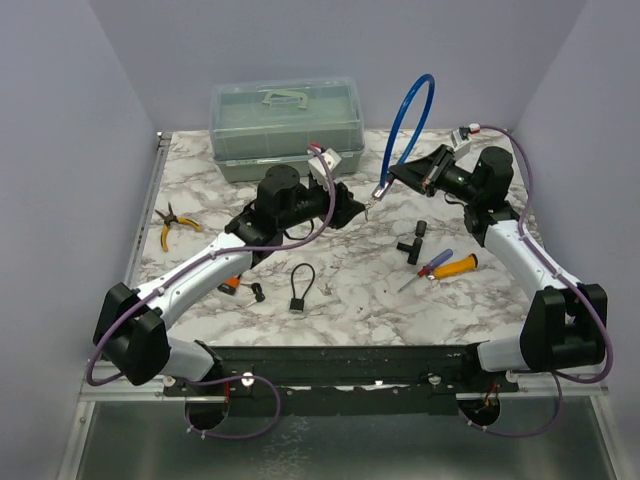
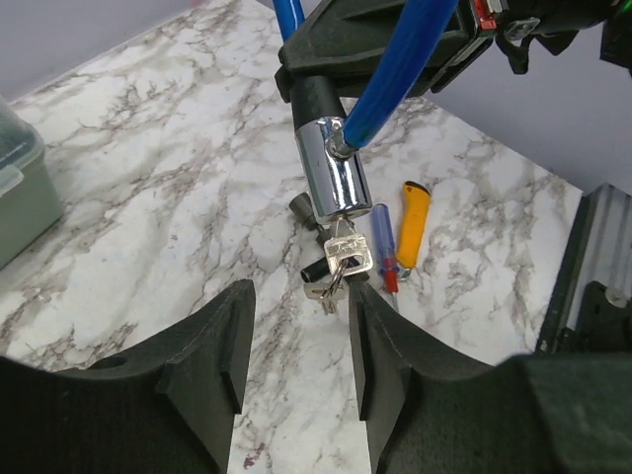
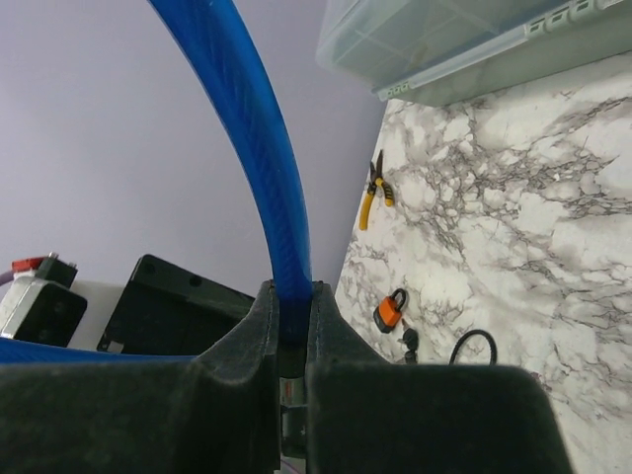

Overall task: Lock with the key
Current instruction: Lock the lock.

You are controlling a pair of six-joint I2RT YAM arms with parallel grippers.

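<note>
1. The right gripper (image 3: 292, 326) was pinched narrow on the blue cable (image 3: 259, 138). This smooth, glossy, plastic-coated cord arched up in a tall loop above the marble-patterned table (image 1: 350, 300).
2. One end of the cable entered a chrome cylinder (image 2: 333, 173), round and mirror-bright. It hung in the air over the middle of the table, just under the right gripper's black fingers.
3. A small bunch of flat silver keys (image 2: 344, 259) dangled from the cylinder's lower end.
4. The left gripper (image 2: 299, 326) stood partly open, its matte black, wedge-shaped fingers apart with a bare gap between them, clamping nothing. The keys hung just past its tips, close to one finger; contact could not be told.
5. An orange-handled screwdriver (image 2: 415, 222) lay on the marble below.
6. A translucent green plastic toolbox (image 1: 285, 125) sat at the far edge.
7. Yellow-handled pliers (image 1: 172, 225) lay far off to the left.
</note>
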